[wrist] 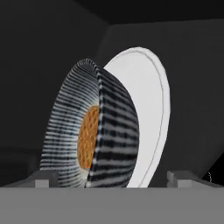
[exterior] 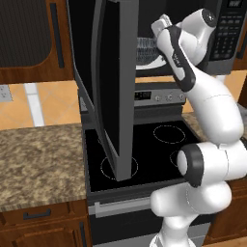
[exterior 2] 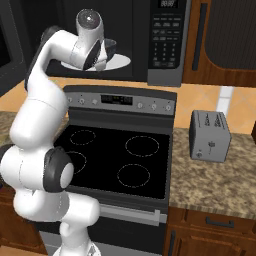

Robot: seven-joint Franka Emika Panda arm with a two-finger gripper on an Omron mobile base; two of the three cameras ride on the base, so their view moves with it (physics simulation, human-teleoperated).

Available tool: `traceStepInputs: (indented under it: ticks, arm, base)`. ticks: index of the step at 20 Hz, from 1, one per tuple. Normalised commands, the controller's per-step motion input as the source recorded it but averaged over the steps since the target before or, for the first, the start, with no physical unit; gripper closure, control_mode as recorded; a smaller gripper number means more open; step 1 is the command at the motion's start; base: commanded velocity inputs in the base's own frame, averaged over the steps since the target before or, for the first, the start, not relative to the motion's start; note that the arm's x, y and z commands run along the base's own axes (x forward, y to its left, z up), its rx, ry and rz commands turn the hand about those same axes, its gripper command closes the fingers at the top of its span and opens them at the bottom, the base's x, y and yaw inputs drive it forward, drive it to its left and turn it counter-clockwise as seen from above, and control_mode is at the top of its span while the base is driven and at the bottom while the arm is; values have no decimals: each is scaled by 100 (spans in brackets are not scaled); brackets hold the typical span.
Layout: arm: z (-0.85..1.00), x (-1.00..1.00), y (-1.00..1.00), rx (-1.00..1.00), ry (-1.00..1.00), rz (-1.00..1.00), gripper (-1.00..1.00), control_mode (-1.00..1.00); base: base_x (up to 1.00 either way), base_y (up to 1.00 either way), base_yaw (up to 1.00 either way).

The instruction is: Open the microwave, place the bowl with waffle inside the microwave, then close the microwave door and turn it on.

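The bowl (wrist: 89, 131), waffle (wrist: 87, 138) in its bottom, sits on the white turntable (wrist: 148, 109) inside the microwave (exterior 2: 165, 45), straight ahead of the gripper (wrist: 111, 177). The jaws are spread wide, one fingertip either side of the bowl and neither touching it, so the bowl looks set down and free. The door (exterior: 108, 91) hangs open to the arm's left, so the hand must likely back straight out before swinging over to push it shut.
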Motion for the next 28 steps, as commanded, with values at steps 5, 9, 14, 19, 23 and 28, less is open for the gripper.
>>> traceStepInputs:
  ticks: [5,9,14,19,23,28]
  arm:
    - [46,-81,-3,0,-12,0,-100,-100]
    - [29,-90,0,0,-6,0,-100,-100]
    - [-17,-72,0,-3,-16,0,-100,-100]
    - [-58,-71,0,-3,-25,0,-100,-100]
    - [-68,-64,15,-10,-21,0,-100,-100]
    - [-62,-35,40,-13,-22,0,-100,-100]
  base:
    - [0,0,0]
    - [0,0,0]
    - [0,0,0]
    - [0,0,0]
    - [0,0,0]
    - [0,0,0]
